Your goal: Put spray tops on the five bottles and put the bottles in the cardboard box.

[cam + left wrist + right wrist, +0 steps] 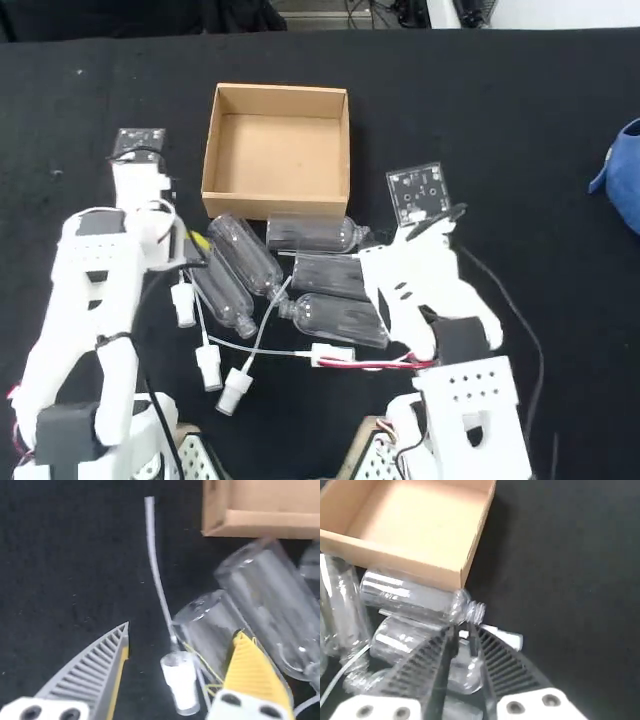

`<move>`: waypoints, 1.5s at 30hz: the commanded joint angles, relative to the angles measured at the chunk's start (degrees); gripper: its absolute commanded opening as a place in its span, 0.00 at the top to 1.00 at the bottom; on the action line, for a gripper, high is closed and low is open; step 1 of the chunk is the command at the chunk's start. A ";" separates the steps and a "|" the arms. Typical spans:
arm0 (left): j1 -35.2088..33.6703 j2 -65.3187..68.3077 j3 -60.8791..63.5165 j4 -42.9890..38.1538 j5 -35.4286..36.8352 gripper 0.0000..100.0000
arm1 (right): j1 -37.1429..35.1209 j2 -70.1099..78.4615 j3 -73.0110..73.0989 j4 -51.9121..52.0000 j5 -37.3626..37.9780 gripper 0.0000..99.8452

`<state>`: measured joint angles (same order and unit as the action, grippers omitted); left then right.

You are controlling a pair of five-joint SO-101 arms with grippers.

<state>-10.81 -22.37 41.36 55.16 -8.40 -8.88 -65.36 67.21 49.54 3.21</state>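
The cardboard box (275, 195) stands open in the upper centre of the high view, on a black tabletop (500, 110). Bare cloth spreads wide behind it and to both sides. A blue object (625, 185) cuts in at the right edge, well apart from everything else.

Just below the box's near wall, five clear bottles (245, 257) lie on their sides with bare necks, packed close, several touching. The top bottle (310, 233) runs along that wall, its threaded neck reaching just past the box's right corner. Four spray tops (208, 368) lie loose in the lower centre. One is beside the leftmost bottle, two are below it, and one is just under the lowest bottle. Their thin tubes cross among the bottles.

The left end effector (183, 630) sits at the left edge of the pile with its jaws partly open and nothing gripped. A single spray top (180, 682) lies on the cloth between them, its tube pointing to the left of the box corner. The yellow finger (250, 675) is up against a bottle's base. The grey finger (100, 675) has open cloth around it.

The right end effector (462, 627) hovers at the pile's right edge, near the top bottle's neck. Its jaws are drawn almost together, leaving a thin slit. A white sliver shows in that slit, but it is not pinched.
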 commanded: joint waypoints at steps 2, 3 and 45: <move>-5.41 0.09 -2.68 -0.35 -5.89 0.79 | -0.97 0.22 0.92 -3.25 -0.62 0.97; -6.20 0.00 -2.77 0.09 -6.95 0.79 | -0.97 0.22 1.01 -3.25 -0.62 0.97; -10.95 12.75 -7.08 -1.23 -9.05 0.79 | -0.97 0.22 2.07 -3.25 -0.26 0.97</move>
<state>-17.76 -9.27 35.30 54.55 -12.18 -9.23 -65.36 69.85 47.87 2.95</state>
